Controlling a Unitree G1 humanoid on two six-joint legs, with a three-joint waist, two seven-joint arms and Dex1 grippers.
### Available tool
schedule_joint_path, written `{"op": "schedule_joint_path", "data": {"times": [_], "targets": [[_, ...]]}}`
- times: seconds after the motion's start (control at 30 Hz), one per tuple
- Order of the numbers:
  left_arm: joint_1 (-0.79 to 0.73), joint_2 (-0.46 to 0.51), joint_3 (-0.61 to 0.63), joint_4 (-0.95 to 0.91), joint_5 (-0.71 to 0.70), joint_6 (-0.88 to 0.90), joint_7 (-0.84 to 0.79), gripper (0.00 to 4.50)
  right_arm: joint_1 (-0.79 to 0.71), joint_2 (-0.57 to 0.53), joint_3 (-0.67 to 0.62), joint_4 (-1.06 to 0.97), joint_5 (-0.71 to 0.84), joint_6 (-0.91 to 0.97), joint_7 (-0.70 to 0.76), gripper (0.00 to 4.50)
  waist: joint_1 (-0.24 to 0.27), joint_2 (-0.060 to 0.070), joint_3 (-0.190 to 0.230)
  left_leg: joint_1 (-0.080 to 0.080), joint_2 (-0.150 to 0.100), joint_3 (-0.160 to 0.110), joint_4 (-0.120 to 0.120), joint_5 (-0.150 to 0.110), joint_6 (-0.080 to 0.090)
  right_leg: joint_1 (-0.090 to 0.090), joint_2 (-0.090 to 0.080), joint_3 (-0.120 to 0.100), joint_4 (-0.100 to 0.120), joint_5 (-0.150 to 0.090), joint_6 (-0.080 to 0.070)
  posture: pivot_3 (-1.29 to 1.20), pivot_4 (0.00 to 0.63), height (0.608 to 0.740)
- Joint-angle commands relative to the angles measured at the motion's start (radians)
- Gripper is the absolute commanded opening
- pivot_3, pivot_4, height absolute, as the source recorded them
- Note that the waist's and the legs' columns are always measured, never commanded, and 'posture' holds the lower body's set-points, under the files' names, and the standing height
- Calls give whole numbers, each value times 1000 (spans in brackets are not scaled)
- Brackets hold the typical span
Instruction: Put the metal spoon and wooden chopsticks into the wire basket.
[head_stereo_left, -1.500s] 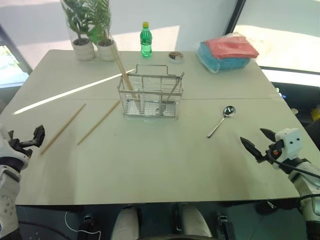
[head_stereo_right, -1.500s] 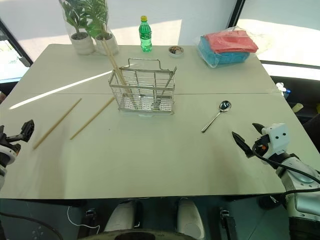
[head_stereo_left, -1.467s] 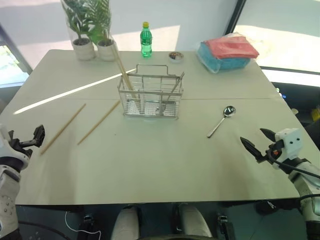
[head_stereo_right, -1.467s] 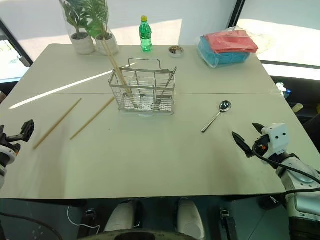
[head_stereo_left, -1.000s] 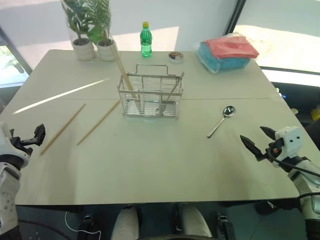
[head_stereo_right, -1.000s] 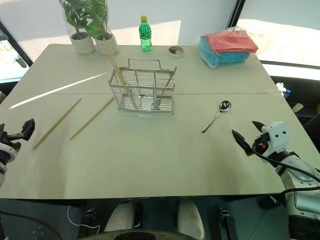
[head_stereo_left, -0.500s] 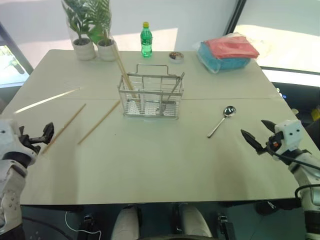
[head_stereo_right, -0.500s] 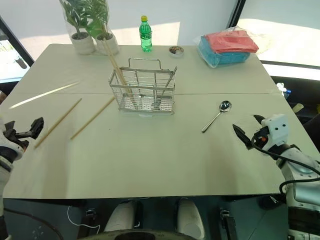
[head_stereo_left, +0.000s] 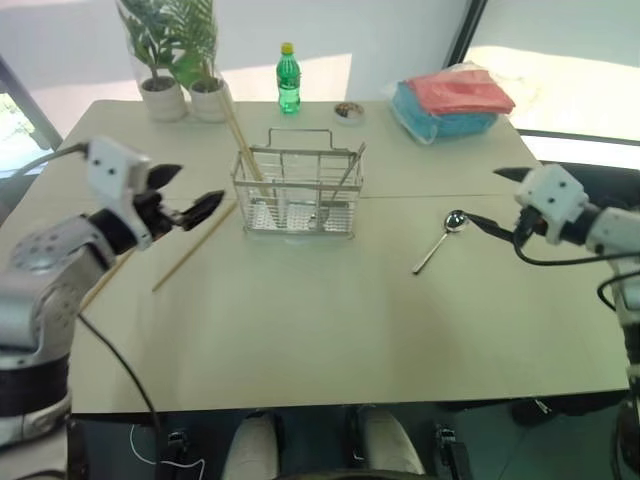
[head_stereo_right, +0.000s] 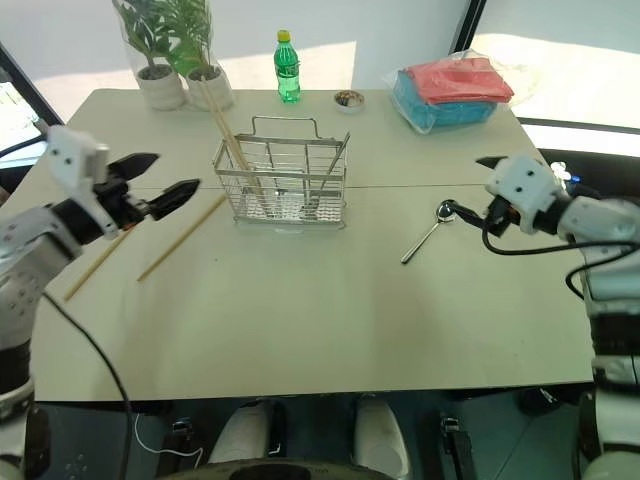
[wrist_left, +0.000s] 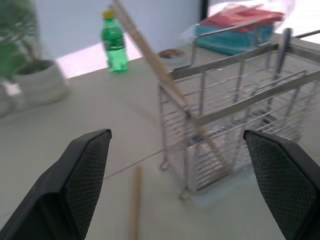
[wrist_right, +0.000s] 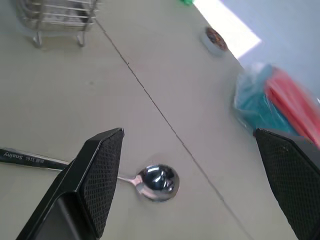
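The wire basket (head_stereo_left: 297, 192) stands upright on the far half of the table, a silver grid box with a raised loop handle; a pair of chopsticks leans out of its left end, tilting far and left. Two more wooden chopsticks (head_stereo_left: 195, 245) lie flat left of the basket, well apart from each other, both slanting from near-left to far-right. The metal spoon (head_stereo_left: 440, 241) lies flat to the basket's right, round bowl at the far end and face up, thin handle running near and left.
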Motion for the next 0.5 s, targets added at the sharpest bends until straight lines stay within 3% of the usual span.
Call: {"op": "schedule_joint_path", "data": {"times": [0.03,0.17,0.3,0.5], "targets": [[-95,-17,-83,33,13,-26,-65,4496,-159,-11,107,143,-107,-169,81,4304,0,0,0,0,0,0,0,0,0,0,0,0,0,0,0,0,150,723],[-148,-45,-169,47,36,-53,-127,4496,-338,-20,278,385,-311,-456,91,4304,0,1,1,-1,0,0,0,0,0,0,0,1,0,0,1,0,150,723],[-184,-73,-189,61,22,-37,-151,4496,-488,-30,464,601,-589,-700,-37,4304,3,1,2,-1,0,1,0,0,0,-1,0,1,0,0,1,0,150,723],[-185,-74,-225,24,5,-6,-218,4496,-659,14,663,814,-861,-816,-248,4304,-2,2,3,-2,0,2,1,1,-1,-2,0,2,1,0,1,0,150,723]]}}
